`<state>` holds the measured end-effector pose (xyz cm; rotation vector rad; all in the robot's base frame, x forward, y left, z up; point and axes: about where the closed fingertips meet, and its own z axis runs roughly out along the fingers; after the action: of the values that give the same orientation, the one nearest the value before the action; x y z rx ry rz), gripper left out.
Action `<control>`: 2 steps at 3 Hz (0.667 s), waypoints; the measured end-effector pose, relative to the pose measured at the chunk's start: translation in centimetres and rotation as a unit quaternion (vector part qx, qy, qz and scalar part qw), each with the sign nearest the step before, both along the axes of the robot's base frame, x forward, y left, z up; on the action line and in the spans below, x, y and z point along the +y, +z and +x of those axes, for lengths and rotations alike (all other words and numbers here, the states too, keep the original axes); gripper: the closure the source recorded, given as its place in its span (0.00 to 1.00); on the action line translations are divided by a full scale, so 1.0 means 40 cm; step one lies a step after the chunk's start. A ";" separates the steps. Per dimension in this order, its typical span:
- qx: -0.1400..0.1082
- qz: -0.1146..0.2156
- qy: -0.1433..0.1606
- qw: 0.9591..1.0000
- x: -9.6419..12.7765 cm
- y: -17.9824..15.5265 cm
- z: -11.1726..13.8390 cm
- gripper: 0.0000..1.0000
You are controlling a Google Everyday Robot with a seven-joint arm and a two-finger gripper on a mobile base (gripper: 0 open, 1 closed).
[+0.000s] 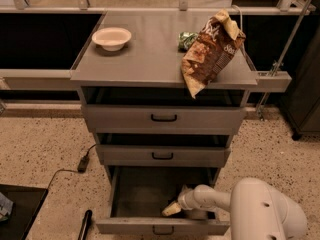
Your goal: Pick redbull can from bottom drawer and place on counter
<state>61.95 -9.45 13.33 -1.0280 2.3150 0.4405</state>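
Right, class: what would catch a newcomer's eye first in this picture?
The robot's white arm reaches into the open bottom drawer, with its gripper low inside, near the drawer's front. On the counter, a brown snack bag hangs over the front right edge, and a white bowl sits near the back left.
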 end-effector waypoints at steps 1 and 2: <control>0.000 0.000 0.000 1.000 0.000 0.000 0.000 0.00; 0.000 0.000 0.000 1.000 0.000 0.000 0.000 0.19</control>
<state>61.94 -9.43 13.32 -1.0282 2.3150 0.4407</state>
